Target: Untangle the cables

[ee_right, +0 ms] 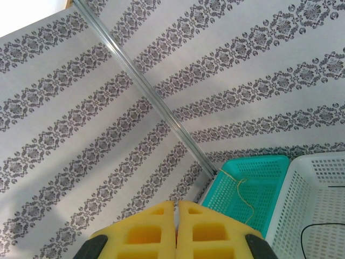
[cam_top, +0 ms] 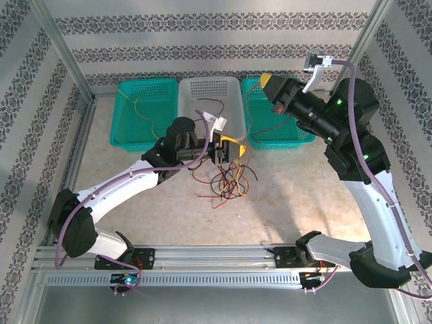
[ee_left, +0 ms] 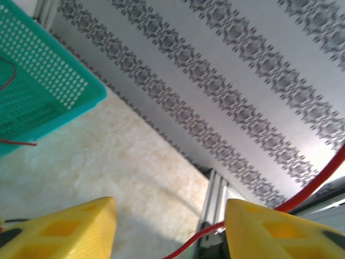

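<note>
The left gripper [cam_top: 227,150] is held well above the table [cam_top: 135,209], at the upper edge of a tangle of red, yellow and black cables [cam_top: 229,181] that lies on the table in front of the white basket [cam_top: 209,91]. Its jaws are partly open; a red cable [ee_left: 318,181] is seen crossing the gap close to one finger [ee_left: 280,232], but nothing is clamped. The right gripper [ee_right: 176,229] is raised above the right teal basket [cam_top: 283,131], its jaws pressed together with a red cable between them. A yellow cable [cam_top: 138,108] is laid in the left teal basket [cam_top: 145,84], a black cable [cam_top: 214,102] in the white basket, and a red strand [ee_left: 16,142] in the right teal basket
</note>
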`<state>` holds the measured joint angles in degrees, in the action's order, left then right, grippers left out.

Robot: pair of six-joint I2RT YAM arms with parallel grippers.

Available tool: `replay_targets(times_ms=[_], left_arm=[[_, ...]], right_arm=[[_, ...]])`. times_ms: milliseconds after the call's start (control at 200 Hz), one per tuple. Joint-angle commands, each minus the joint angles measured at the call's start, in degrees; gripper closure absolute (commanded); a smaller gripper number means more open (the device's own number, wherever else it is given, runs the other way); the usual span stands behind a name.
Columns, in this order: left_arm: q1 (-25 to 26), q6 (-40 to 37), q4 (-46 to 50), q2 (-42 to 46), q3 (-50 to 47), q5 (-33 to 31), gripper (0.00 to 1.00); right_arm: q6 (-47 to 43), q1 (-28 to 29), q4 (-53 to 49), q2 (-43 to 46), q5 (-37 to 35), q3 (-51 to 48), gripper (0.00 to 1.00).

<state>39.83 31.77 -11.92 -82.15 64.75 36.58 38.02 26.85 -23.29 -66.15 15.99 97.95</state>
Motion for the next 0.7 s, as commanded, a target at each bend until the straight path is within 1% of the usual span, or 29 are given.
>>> replay_targets(times_ms=[0,20,60,105,325,435,490,635,695], left_arm=[[0.6,4.0,-9.5,-0.8,2.2,3.3,0.48],[0.7,4.4,-10.1,-0.8,2.1,3.6,0.47],[0.7,5.1,-11.4,-0.8,1.8,4.7,0.42],[0.7,5.3,-12.4,-0.7,1.1,5.5,0.39],[0.7,6.4,-15.5,0.3,-1.5,5.4,0.38],[0.7,6.7,-16.7,0.2,-2.0,5.4,0.31],[0.7,7.1,-17.5,-0.1,-2.2,5.6,0.3],[0.7,9.9,-21.4,-1.4,-2.7,7.5,0.3],[0.7,11.0,-23.3,-1.6,-3.0,8.9,0.27]], right_arm=[[1.3,0.8,2.6,0.0,0.0,-1.2,1.0],[1.4,0.9,2.7,0.0,-0.1,-1.4,1.0],[1.3,0.9,2.7,-0.1,-0.2,-1.6,1.0],[1.4,0.9,2.7,0.0,-0.4,-1.8,1.0],[1.4,1.0,2.9,0.1,-0.6,-2.2,1.0],[1.4,1.1,3.0,0.1,-0.9,-2.2,1.0],[1.4,1.1,3.1,0.1,-1.0,-2.1,1.0],[1.4,1.1,3.0,0.1,-1.3,-2.2,1.0],[1.4,1.1,3.0,0.1,-1.6,-2.5,1.0]])
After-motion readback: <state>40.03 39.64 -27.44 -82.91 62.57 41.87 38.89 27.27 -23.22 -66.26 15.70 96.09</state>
